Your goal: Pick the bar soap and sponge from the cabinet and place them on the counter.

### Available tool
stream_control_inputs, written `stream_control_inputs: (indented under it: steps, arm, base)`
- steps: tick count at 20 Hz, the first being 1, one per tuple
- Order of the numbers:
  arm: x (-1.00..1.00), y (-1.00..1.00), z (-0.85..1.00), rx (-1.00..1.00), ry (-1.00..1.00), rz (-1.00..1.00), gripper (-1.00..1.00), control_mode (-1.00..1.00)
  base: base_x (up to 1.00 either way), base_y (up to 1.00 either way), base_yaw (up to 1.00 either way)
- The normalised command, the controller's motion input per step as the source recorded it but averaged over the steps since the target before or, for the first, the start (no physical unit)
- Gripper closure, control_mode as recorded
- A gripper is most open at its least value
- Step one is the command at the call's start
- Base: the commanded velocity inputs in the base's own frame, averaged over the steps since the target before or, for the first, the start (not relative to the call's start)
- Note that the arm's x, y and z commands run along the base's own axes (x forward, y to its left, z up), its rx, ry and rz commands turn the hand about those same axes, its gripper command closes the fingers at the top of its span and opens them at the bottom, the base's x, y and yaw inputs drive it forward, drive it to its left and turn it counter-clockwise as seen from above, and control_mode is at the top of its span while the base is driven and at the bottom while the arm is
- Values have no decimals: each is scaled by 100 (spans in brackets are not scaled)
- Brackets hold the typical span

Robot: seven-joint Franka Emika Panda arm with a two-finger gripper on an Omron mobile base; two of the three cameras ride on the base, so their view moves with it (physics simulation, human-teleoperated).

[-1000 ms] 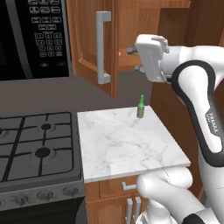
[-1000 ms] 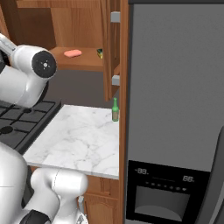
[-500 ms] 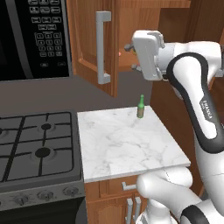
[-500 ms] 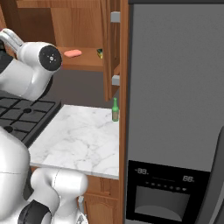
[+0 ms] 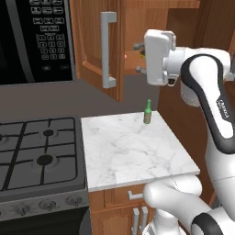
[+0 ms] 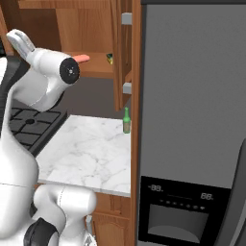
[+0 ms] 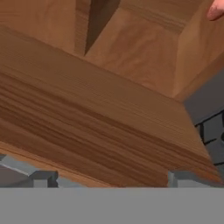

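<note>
The cabinet [image 5: 92, 41] hangs with its door swung open. On its shelf [image 6: 98, 69] lie the salmon-pink bar soap [image 6: 81, 58] and, further right, the yellow-and-green sponge [image 6: 110, 58]. My gripper [image 5: 138, 58] is raised to shelf height in front of the opening, its fingers pointing in, open and holding nothing. In the hand view the gripper [image 7: 113, 178] looks along a wooden cabinet panel [image 7: 109, 109], with the bar soap [image 7: 216, 8] at the top right corner. Below lies the white marble counter [image 5: 133, 151], also seen from the right [image 6: 86, 149].
A small green bottle [image 5: 148, 112] stands at the counter's back right corner, beside the fridge [image 6: 192, 120]. The black gas stove [image 5: 36, 151] adjoins the counter on the left, under the microwave [image 5: 36, 41]. The open door's long handle [image 5: 109, 50] juts out near the hand.
The arm has swung forward toward the open cabinet and the hand has turned level with the shelf. The jaws stayed open, and soap and sponge have not moved.
</note>
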Motion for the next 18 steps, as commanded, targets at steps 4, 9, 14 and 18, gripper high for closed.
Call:
stream_control_inputs:
  steps: [4, 9, 14, 18]
  arm:
    - [15, 0, -1, 15, 0, 10, -100, -100]
    - [27, 0, 0, 4, 2, 11, -100, -100]
    - [25, 0, 4, 0, 6, 12, -100, -100]
    - [21, 0, 6, 0, 3, 11, -100, -100]
  base:
    - [0, 0, 0]
    - [0, 0, 0]
    - [0, 0, 0]
    - [0, 0, 0]
